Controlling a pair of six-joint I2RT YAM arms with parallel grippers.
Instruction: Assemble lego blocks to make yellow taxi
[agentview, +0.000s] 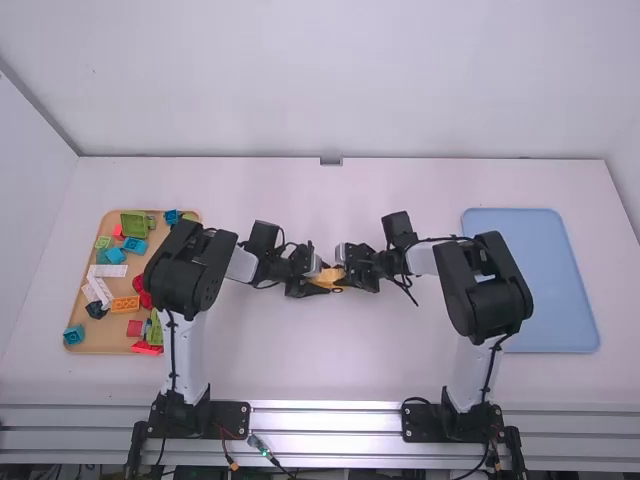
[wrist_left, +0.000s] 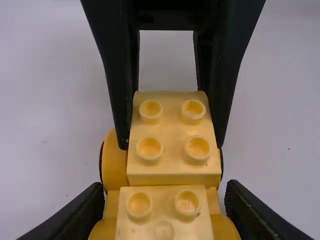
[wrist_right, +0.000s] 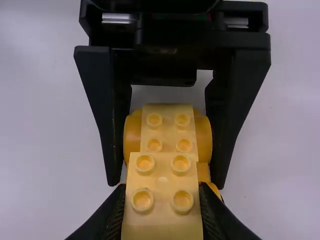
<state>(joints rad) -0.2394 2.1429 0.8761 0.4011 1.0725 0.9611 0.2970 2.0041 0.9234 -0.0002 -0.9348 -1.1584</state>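
Note:
Near the table's middle, my left gripper and right gripper meet at yellow pieces. In the left wrist view a yellow car base with rounded wheel arches and studs is clamped by my left gripper. A smaller yellow block with four studs lies over the base's far part, between the right gripper's fingers. The right wrist view has my right gripper shut on that block, with the base beyond it. Whether the studs are fully seated is hidden.
At the left, an orange-brown tray holds several coloured blocks, among them an orange one and white ones. The left arm partly overhangs its right side. A blue tray lies at the right, beside the right arm.

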